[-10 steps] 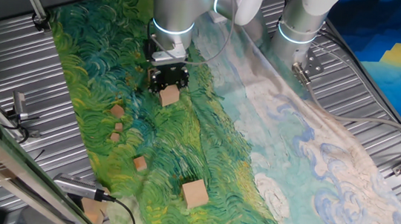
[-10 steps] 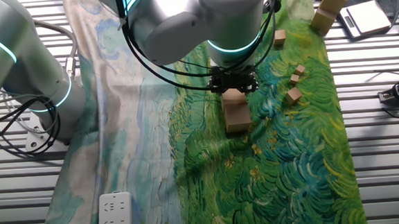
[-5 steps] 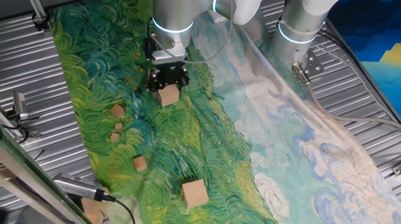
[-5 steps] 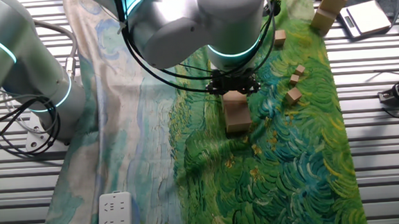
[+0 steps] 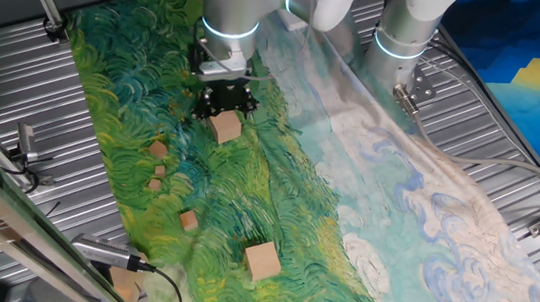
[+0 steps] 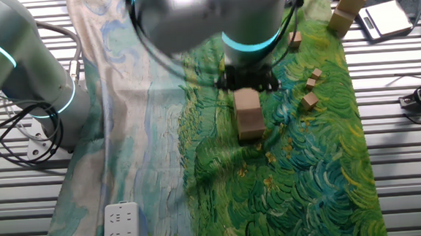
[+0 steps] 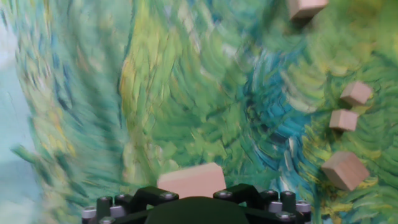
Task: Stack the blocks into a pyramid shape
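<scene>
As I read the table from the near edge in one fixed view, two tan blocks (image 6: 348, 5) stand outside the cloth (image 5: 423, 227), close to the table edge, so they are not in use yet. Next on the cloth is a big block (image 5: 261, 261), which lies alone and well apart from everything else. Behind it comes a small block (image 5: 188, 221), also alone, and then three more small blocks (image 5: 157, 170) in a loose row, near each other but not stacked.

Farther back is a pair of blocks. In the other fixed view it is two blocks standing side by side on the cloth, neither on top of the other. The gripper (image 5: 223, 104) hangs directly over the pair, very near its top. I cannot tell if the fingers are wide or narrow, or if they touch the block below: the arm is blurred in the other fixed view, and in the hand view I see only the top face of the block under the dark gripper body.

I judge that the task is in an early part. Two blocks side by side are not yet a pyramid, because nothing sits on top of them. At least the big block and the four small blocks are left to place.
</scene>
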Controlling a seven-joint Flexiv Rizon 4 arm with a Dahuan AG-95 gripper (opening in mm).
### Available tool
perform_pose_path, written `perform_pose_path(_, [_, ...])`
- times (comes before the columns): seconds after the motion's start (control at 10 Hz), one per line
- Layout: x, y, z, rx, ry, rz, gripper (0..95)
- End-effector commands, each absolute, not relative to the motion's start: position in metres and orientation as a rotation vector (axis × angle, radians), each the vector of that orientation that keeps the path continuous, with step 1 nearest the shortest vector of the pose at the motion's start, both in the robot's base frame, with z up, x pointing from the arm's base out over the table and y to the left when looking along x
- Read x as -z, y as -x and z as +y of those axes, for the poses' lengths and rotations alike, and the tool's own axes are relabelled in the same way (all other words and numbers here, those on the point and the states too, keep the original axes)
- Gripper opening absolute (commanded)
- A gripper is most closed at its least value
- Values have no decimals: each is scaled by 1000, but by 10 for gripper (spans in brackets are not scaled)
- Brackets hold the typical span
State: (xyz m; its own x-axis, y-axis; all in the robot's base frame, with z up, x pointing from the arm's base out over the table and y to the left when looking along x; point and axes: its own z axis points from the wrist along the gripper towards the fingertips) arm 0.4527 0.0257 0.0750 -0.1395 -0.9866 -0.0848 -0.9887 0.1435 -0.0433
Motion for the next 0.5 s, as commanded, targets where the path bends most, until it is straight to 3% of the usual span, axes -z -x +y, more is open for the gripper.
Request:
perform_pose_path(0.1, [-100, -452, 50, 55, 1917, 2435, 380])
perform_pose_path(0.2, [-104, -453, 58, 75, 1865, 2482, 0])
perform_pose_path(0.5, [-96, -457, 82, 71, 1787, 2538, 0])
